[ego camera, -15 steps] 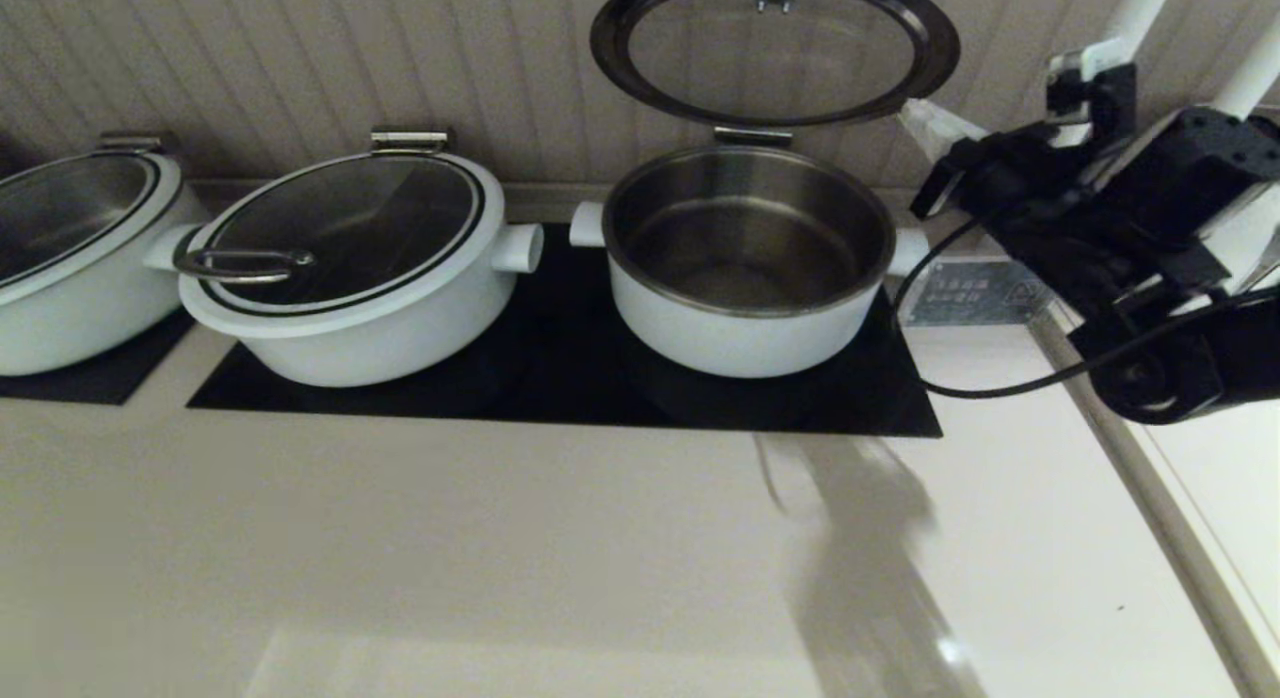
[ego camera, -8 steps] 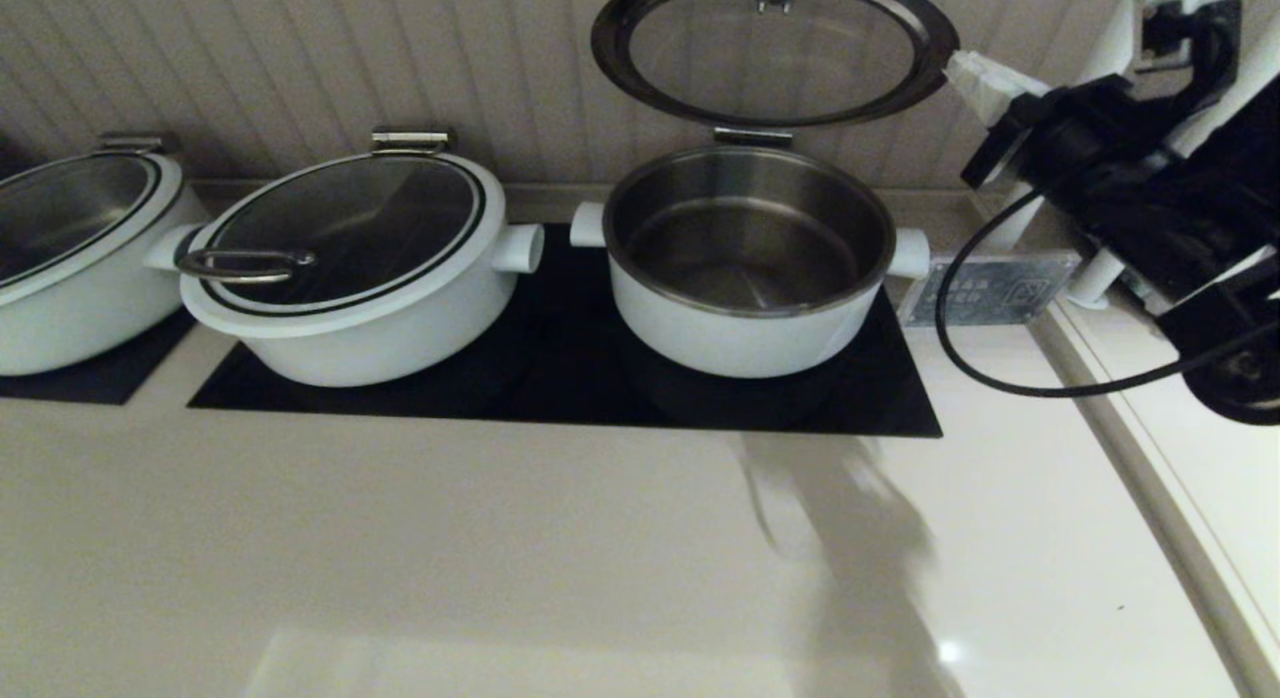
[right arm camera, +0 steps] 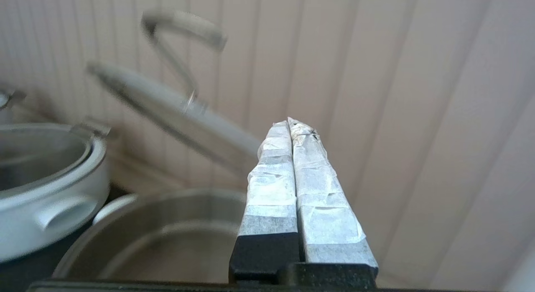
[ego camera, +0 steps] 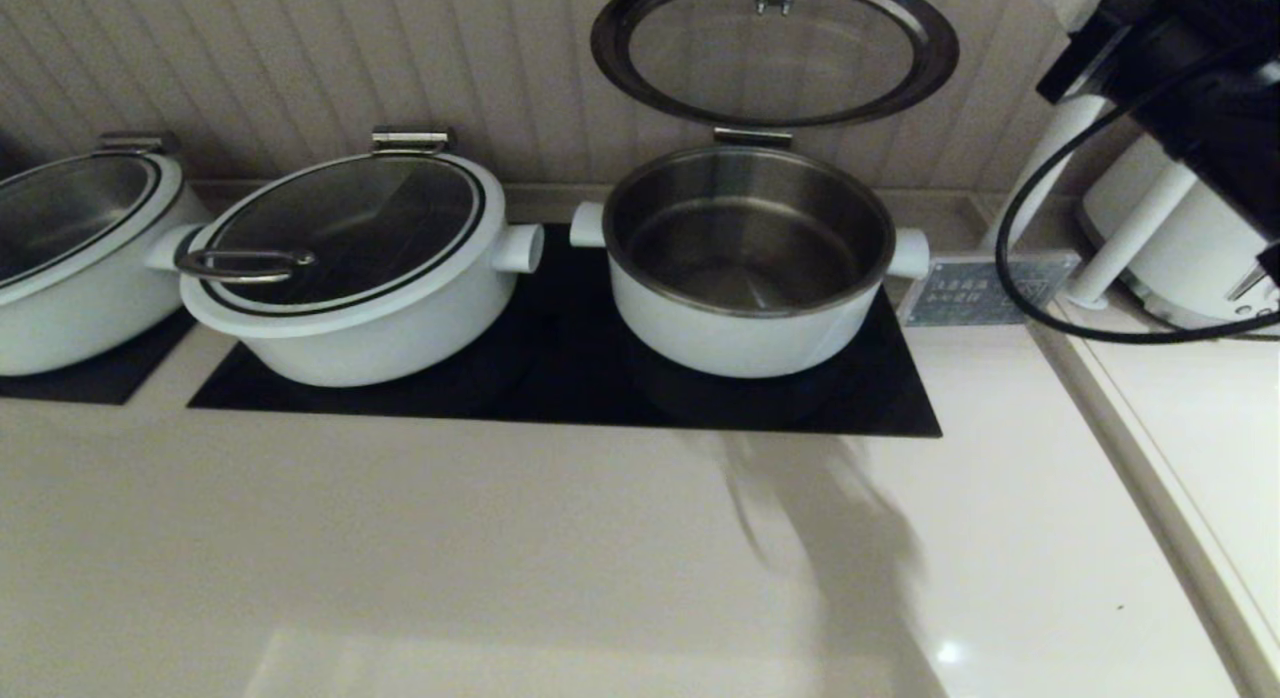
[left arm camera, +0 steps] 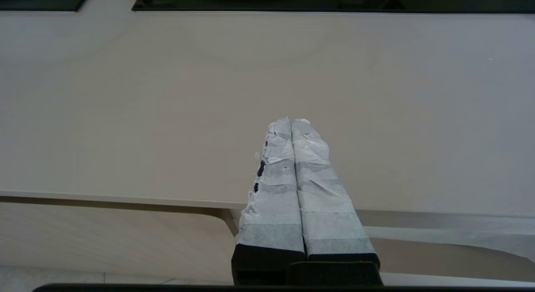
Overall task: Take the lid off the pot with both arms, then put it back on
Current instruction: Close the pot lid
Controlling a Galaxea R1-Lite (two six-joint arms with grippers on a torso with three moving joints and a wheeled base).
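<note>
Beige counter (ego camera: 500,538), ribbed wall behind. My right gripper (right arm camera: 292,124), fingers pressed together and empty, is up beside the raised lid (ego camera: 773,50), which stands hinged open over the pot (ego camera: 745,268). Right arm is nearer; left gripper (left arm camera: 291,122), also closed, hangs over the counter's front edge.

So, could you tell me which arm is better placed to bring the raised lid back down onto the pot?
Probably the right. Its tool is up beside the open lid, above the pot, fingers shut and holding nothing. The left tool sits low over the bare counter, away from both.
</note>
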